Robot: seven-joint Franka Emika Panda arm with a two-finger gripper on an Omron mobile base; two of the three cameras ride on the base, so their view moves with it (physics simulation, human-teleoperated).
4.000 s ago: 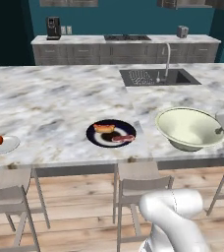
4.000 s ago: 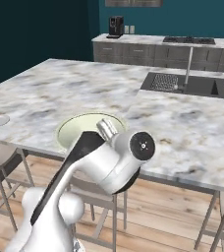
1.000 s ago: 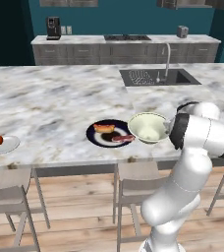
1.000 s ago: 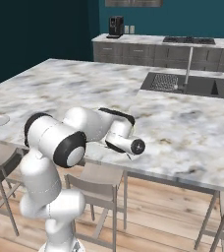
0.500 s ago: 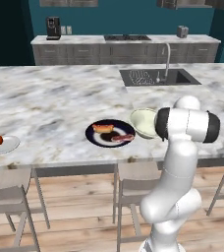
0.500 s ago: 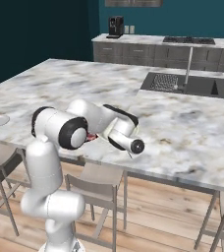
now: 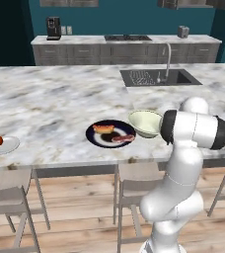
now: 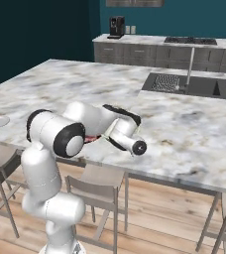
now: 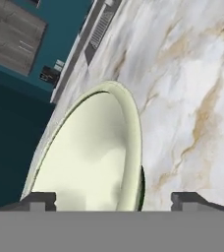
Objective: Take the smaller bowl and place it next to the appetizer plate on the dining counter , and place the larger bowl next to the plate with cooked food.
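From behind on the left, the larger bowl (image 7: 145, 123) sits at mid-frame on the marbled tabletop (image 7: 60, 99), just beside the plate with cooked food (image 7: 110, 134); the appetizer plate (image 7: 4, 145) lies at the far left edge. My hand (image 9: 114, 199) view adds what that one hides: 2 fingertips (image 9: 40, 200) spread wide at the bottom, the bowl's rim between them, gripping nothing.

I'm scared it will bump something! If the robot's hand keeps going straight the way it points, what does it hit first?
Probably the larger bowl. In the hand view its rim sits right between the spread fingertips of the hand, with the dining counter beyond. How near the bowl is, I can't tell.
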